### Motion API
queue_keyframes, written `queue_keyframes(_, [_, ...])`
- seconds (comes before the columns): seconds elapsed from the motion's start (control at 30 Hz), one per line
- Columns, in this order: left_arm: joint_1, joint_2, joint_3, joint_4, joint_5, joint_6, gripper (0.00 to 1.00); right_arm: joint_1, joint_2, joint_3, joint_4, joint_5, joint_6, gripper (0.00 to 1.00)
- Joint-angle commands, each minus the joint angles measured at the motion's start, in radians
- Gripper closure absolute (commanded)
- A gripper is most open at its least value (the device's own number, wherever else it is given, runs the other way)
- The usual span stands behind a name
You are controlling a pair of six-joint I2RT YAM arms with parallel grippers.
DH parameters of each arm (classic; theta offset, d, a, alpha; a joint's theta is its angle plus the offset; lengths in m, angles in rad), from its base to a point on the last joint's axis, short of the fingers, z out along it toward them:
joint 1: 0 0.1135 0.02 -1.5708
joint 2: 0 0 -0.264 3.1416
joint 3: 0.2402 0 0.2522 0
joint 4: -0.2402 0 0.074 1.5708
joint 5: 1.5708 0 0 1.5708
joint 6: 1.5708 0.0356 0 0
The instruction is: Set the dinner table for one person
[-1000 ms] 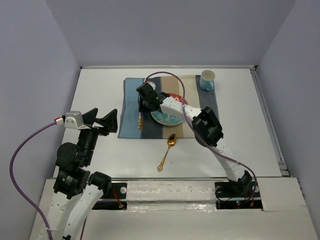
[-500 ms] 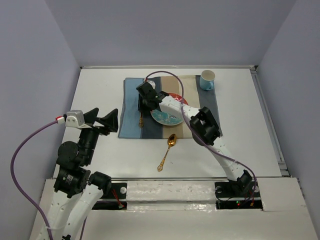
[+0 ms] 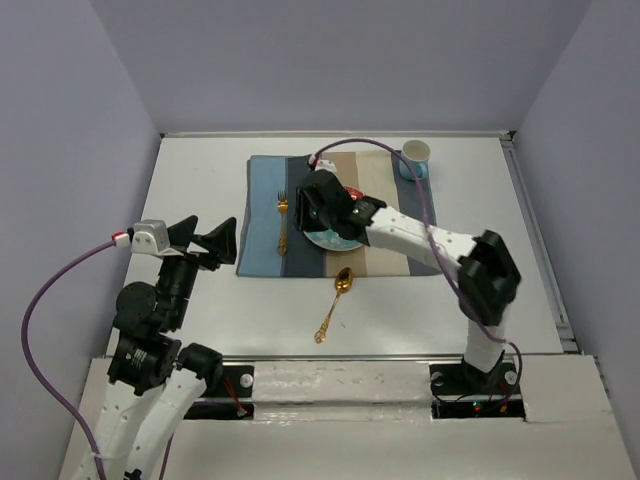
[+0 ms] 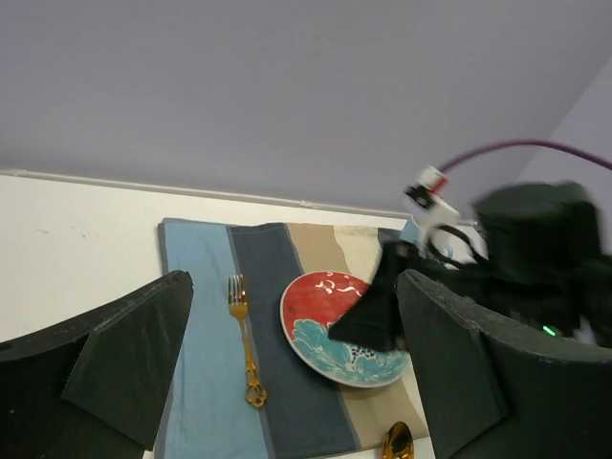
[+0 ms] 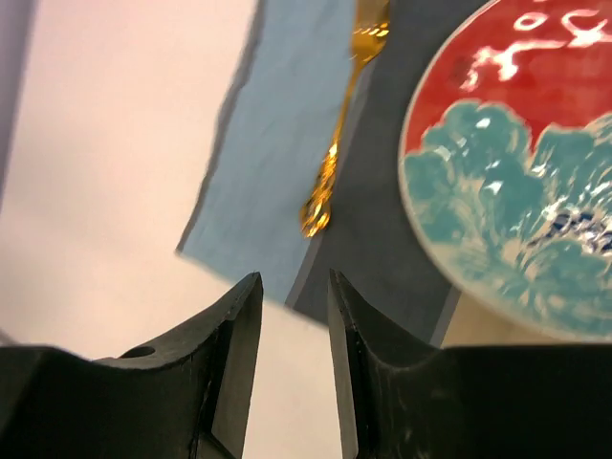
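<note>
Gold fork (image 4: 246,344) on placemat (image 4: 196,335) (beside plate (image 4: 320,306))

Gold fork (image 5: 330,163) lies on the placemat (image 5: 268,163) beside the plate (image 5: 516,191); right gripper (image 5: 295,287) narrowly parted

Striped placemat (image 3: 262,215) carrying a gold fork (image 5: 335,143) and a red-and-teal plate (image 5: 516,163). The fork's handle tip lies just ahead of the gap between the right fingers (image 5: 234,335), with the plate ahead and to their right. A gold spoon (image 3: 334,303) lies on their near side, and a mug (image 3: 414,158) stands well apart at the placemat's far right corner.
</note>
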Motion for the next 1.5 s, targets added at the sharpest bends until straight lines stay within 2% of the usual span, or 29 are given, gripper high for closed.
queue_keyframes(0.0, [-0.011, -0.012, 0.006, 0.048, 0.016, 0.006, 0.01, 0.109, -0.222, -0.344, 0.100, 0.108, -0.004, 0.61])
queue_keyframes(0.07, [-0.011, -0.020, 0.006, 0.050, 0.020, 0.003, 0.01, 0.160, -0.337, -0.504, 0.089, 0.160, 0.062, 0.59])
queue_keyframes(0.1, [-0.011, -0.022, 0.006, 0.051, 0.020, 0.003, 0.01, 0.177, -0.371, -0.505, 0.080, 0.186, 0.090, 0.59])
queue_keyframes(0.17, [-0.011, -0.026, 0.004, 0.051, 0.020, 0.003, 0.01, 0.207, -0.426, -0.625, 0.057, 0.243, 0.182, 0.56])
queue_keyframes(0.2, [-0.011, -0.028, 0.004, 0.051, 0.022, 0.003, 0.01, 0.227, -0.460, -0.654, 0.043, 0.251, 0.206, 0.42])
queue_keyframes(0.27, [-0.011, -0.029, 0.004, 0.053, 0.022, 0.003, 0.01, 0.250, -0.460, -0.705, 0.017, 0.280, 0.269, 0.34])
queue_keyframes(0.5, [-0.006, -0.035, 0.004, 0.051, 0.005, 0.012, 0.01, 0.306, -0.338, -0.660, -0.047, 0.332, 0.358, 0.36])
queue_keyframes(0.7, [-0.006, -0.034, 0.003, 0.053, 0.010, 0.009, 0.01, 0.315, -0.212, -0.608, -0.068, 0.355, 0.375, 0.44])
queue_keyframes(0.87, [-0.001, -0.037, 0.004, 0.053, 0.008, 0.012, 0.01, 0.315, -0.147, -0.555, -0.097, 0.386, 0.374, 0.58])
queue_keyframes(1.0, [-0.001, -0.037, 0.004, 0.053, 0.014, 0.010, 0.01, 0.324, -0.127, -0.544, -0.150, 0.380, 0.403, 0.78])
queue_keyframes(1.27, [-0.003, -0.043, 0.006, 0.055, 0.016, 0.010, 0.01, 0.344, -0.237, -0.639, -0.228, 0.390, 0.480, 1.00])
queue_keyframes(1.47, [-0.003, -0.037, 0.003, 0.055, 0.020, 0.010, 0.01, 0.344, -0.404, -0.651, -0.267, 0.471, 0.431, 1.00])
